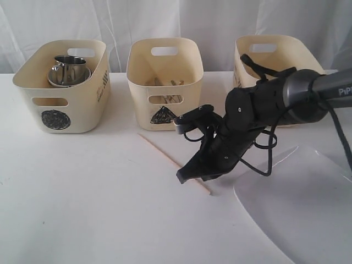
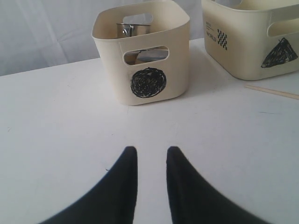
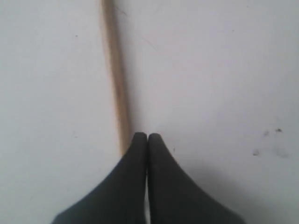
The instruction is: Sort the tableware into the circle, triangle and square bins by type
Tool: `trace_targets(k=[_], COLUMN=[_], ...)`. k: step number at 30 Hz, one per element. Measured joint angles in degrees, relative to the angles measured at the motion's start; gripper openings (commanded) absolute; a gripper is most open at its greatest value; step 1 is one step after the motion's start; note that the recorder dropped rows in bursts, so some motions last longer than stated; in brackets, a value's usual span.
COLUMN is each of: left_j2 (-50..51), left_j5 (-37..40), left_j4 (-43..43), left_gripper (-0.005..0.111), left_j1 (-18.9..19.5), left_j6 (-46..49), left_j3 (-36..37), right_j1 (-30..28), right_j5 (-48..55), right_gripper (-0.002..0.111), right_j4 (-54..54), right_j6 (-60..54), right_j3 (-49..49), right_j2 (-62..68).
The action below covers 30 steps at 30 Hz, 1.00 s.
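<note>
Letters "PiP" in white on the grey right arm [image 1: 308, 91], cut off at the picture's edge. The word "WORLD" left of a small check patch [image 2: 222, 39] on the side of the triangle bin [image 2: 243, 60], seen from the left wrist. Small dark print on the side of the circle bin [image 1: 33, 82] too, but too tiny to read. A scribbled black circle [image 1: 55, 119] on that bin's front. A scribbled black triangle [image 1: 163, 115] on the front of the middle one. Third bin [image 1: 275, 49] at the back right, partly behind the arm, its mark out of sight.

One wooden chopstick [image 1: 173, 163] flat on the white table [image 1: 82, 192], in front of the triangle bin. Long and thin, lying on a slant: far end toward the triangle bin, near end toward the big white plate [image 1: 297, 220]. Not inside any bin.

Right claw [image 1: 186, 176] down low at the near end of the chopstick. From the right wrist, both black fingers [image 3: 135, 186] pressed tight together, nothing between them, the stick just beside one tip. Cannot tell whether touching it.

Left claw [image 2: 152, 154] over bare table in front of the circle bin, fingers apart with a gap, holding nothing.

In the circle bin, a steel mug [image 1: 67, 66] sitting in a steel bowl [image 1: 55, 81]. In the triangle bin, more wooden sticks [image 1: 162, 82].
</note>
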Motion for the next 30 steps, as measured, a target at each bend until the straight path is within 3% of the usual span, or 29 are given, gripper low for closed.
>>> trace_targets(k=[7,15,30], left_j2=[0.0,0.0,0.0], left_j5=[0.0,0.0,0.0], left_j4=[0.0,0.0,0.0], left_gripper=[0.029,0.029,0.029], left_j1=[0.0,0.0,0.0], left_j6=[0.0,0.0,0.0], left_j3=[0.0,0.0,0.0], right_j1=[0.58,3.75,9.44], right_j5=[4.18,11.27,22.02], right_gripper=[0.005,0.05,0.052], right_j4=[0.1,-2.38,-11.98], right_j6=[-2.14,-7.16,-11.15], right_j3=[0.0,-3.06,-14.98], right_j2=[-6.71,-10.44,1.65])
